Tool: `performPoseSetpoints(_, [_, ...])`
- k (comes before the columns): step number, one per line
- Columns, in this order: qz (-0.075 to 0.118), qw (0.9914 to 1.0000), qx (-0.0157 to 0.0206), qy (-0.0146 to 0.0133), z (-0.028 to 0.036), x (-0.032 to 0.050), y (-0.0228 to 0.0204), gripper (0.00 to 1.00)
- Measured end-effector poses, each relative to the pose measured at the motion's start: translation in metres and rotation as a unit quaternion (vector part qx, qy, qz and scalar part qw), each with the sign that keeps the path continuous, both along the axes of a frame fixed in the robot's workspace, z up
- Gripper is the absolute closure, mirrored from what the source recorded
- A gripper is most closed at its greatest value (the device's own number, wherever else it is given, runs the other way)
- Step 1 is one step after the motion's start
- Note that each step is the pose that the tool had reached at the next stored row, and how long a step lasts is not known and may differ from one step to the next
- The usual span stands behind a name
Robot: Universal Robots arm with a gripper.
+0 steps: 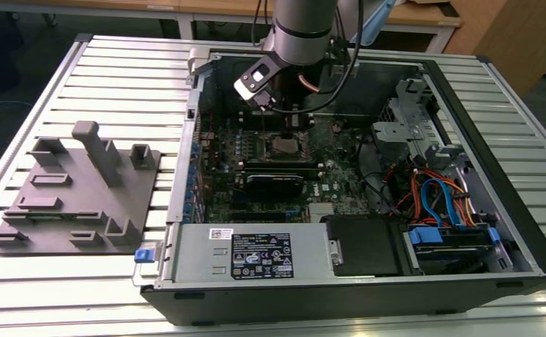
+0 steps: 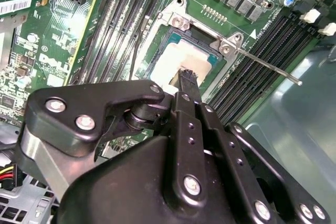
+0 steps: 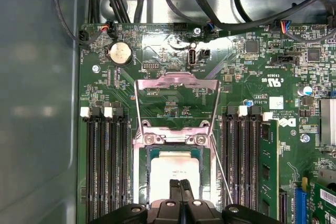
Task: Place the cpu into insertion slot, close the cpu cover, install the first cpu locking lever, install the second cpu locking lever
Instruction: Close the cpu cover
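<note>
one small flat square chip with a pale silver-grey metal face, the cpu (image 3: 176, 165), lies flat inside the insertion slot (image 3: 140, 174), a square dark socket with a silvery metal rim on the green motherboard (image 3: 252, 93). the cpu cover (image 3: 157, 84), a thin silvery metal frame plate with a square window, stands swung open off the socket, so the chip's face is bare. one thin steel locking lever (image 2: 268, 66) juts free from a corner of the socket, unlatched, out across the long black memory slots (image 3: 105, 171).

the black gripper (image 3: 180, 183) is clenched. its two narrow fingertips are pressed together with no gap and grasp nothing, and they sit right over the edge of the chip's face. whether they touch it i cannot tell.

in the exterior view the grey robot arm (image 1: 301, 31) reaches in from twelve o'clock into the open black computer case (image 1: 348, 305), above the socket. at six o'clock of the socket lies a long black rectangular block (image 1: 273, 184), and further toward six o'clock a silver power supply box (image 1: 198, 256). blue and orange cables (image 1: 437, 196) run at four o'clock of the socket. at nine o'clock of the case a grey moulded fixture plate (image 1: 67, 203) rests on the slatted metal table (image 1: 114, 63).
</note>
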State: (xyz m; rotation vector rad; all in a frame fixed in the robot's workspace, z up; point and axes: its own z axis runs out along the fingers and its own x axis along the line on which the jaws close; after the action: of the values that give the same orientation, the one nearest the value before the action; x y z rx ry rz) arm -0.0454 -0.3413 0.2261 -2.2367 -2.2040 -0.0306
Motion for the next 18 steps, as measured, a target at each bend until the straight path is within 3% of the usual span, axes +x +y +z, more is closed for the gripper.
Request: performPoseSetpoints(18, [0.000,1.00000,-0.0001,0.0001,0.0070,0.0000,0.0000,0.89])
